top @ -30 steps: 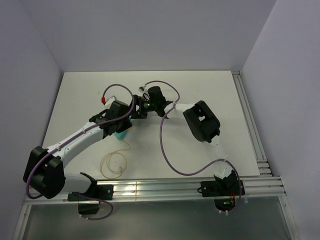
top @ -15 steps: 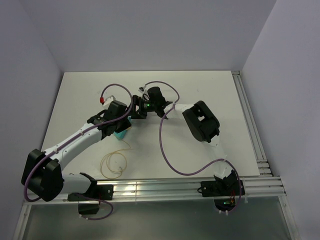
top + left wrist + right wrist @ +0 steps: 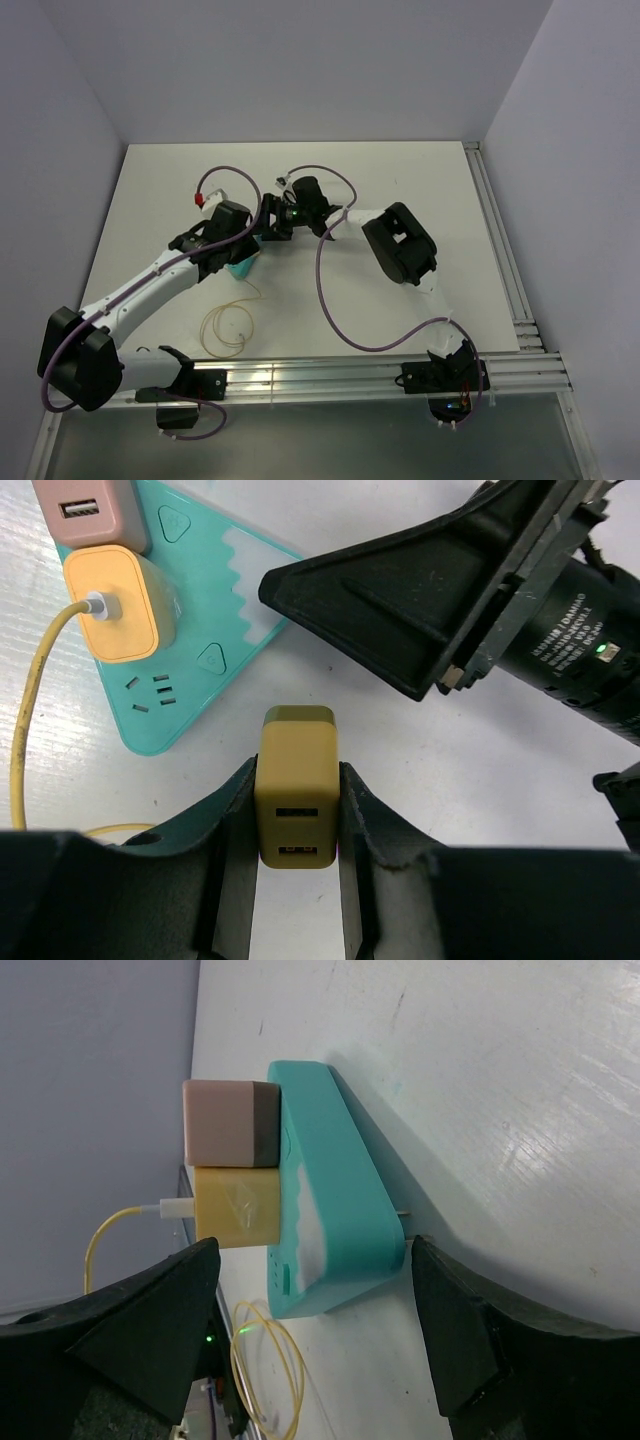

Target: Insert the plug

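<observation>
A teal wedge-shaped power strip (image 3: 215,610) lies on the white table. A pink block (image 3: 90,510) and the yellow plug (image 3: 110,600) with its thin pale-yellow cable (image 3: 30,710) sit in it. My left gripper (image 3: 297,780) is shut on a darker mustard charger block (image 3: 297,780) with two USB ports, held just short of the strip's near edge. My right gripper (image 3: 312,1250) is open, with one jaw on each side of the strip's end (image 3: 340,1230); the right finger meets its corner. In the top view the grippers (image 3: 240,252) (image 3: 268,228) meet over the strip (image 3: 240,270).
The cable loops on the table (image 3: 225,328) toward the near edge. Purple arm cables (image 3: 325,290) arch over the middle of the table. An aluminium rail (image 3: 300,378) runs along the front and another along the right side (image 3: 500,250).
The left arm has drawn slightly left and toward the front, still holding the mustard block. The right gripper has shifted a little left by the strip. The strip has not moved.
</observation>
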`<control>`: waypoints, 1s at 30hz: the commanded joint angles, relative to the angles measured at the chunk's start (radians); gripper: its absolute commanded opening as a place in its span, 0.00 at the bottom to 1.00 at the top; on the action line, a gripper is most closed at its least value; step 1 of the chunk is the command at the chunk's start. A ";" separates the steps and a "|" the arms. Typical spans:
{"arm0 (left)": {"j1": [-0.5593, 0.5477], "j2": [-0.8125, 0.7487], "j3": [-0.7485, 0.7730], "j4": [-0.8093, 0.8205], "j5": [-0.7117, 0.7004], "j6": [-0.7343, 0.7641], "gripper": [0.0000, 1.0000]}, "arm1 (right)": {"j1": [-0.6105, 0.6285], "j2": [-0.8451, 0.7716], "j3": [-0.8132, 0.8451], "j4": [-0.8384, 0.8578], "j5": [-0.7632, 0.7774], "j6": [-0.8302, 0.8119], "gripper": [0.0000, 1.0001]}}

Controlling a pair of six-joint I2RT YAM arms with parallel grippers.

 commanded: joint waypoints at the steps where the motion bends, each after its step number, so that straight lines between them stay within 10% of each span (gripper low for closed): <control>1: 0.007 -0.037 -0.002 0.007 -0.028 -0.016 0.00 | 0.009 0.035 0.020 0.027 -0.002 -0.001 0.83; 11: 0.011 -0.031 -0.013 0.023 -0.005 -0.010 0.00 | 0.012 0.060 0.025 0.042 -0.007 0.011 0.63; 17: 0.015 -0.022 -0.017 0.029 0.004 -0.004 0.00 | 0.012 0.050 0.003 0.065 -0.002 0.010 0.37; 21: 0.016 -0.023 -0.031 0.044 0.009 -0.002 0.00 | 0.011 0.046 -0.009 0.071 0.008 0.005 0.00; 30: 0.018 0.000 -0.040 0.050 0.025 0.001 0.00 | 0.012 -0.072 -0.185 0.148 0.177 0.019 0.00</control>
